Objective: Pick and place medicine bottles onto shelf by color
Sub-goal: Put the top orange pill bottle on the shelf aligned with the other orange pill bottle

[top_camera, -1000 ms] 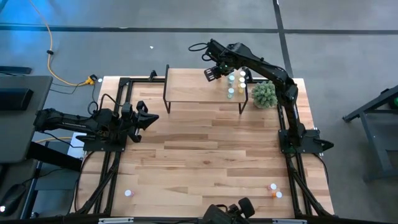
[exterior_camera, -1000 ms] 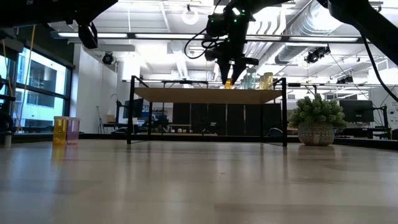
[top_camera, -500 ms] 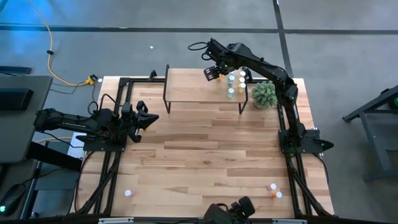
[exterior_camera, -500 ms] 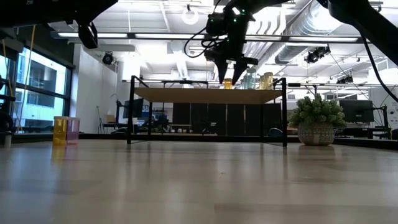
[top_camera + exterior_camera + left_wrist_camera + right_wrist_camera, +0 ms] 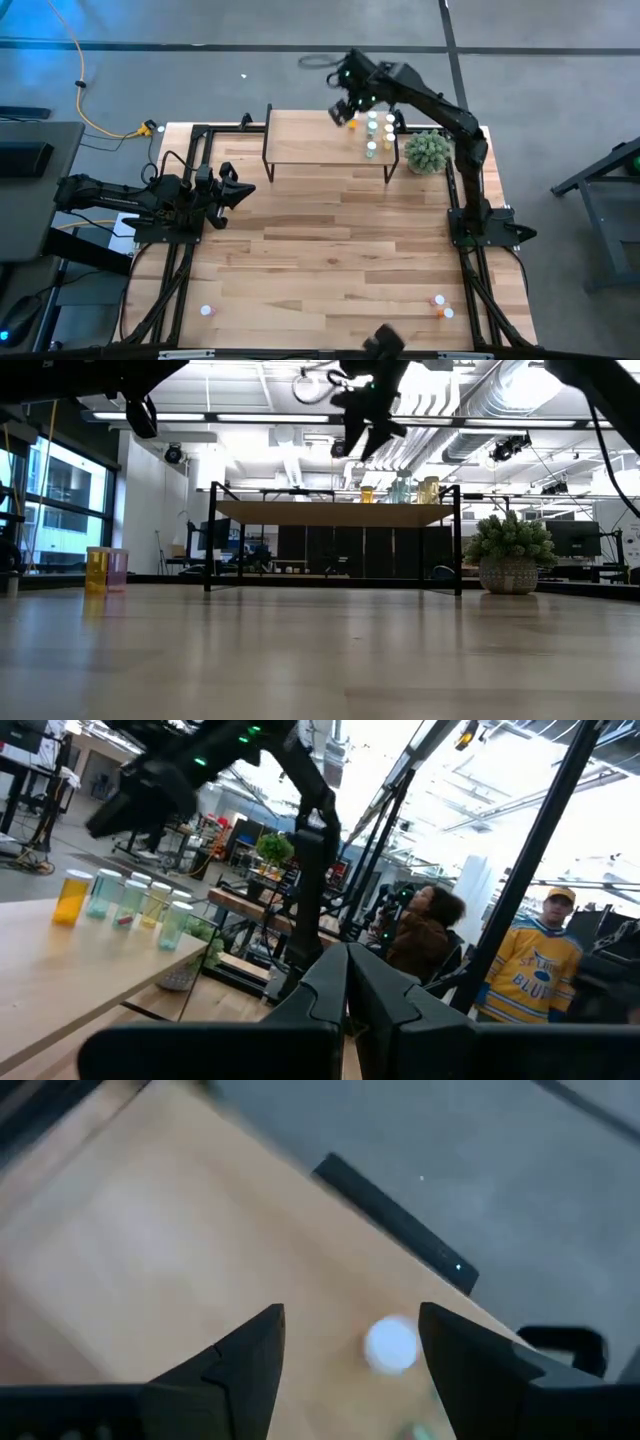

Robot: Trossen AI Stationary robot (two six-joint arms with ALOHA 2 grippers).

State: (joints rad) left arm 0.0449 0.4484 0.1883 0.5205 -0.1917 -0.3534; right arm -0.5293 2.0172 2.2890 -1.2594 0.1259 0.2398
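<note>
Orange bottle point(image 5: 352, 123) stands on shelf point(image 5: 300, 140) beside its group; right pincer point(image 5: 343, 110) above, wide, empty.

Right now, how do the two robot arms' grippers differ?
The right gripper hangs over the shelf at the table's far edge, fingers open and empty, above an orange bottle. The left gripper waits raised by the table's left side, fingers shut. Both are dark two-finger grippers holding nothing.
</note>
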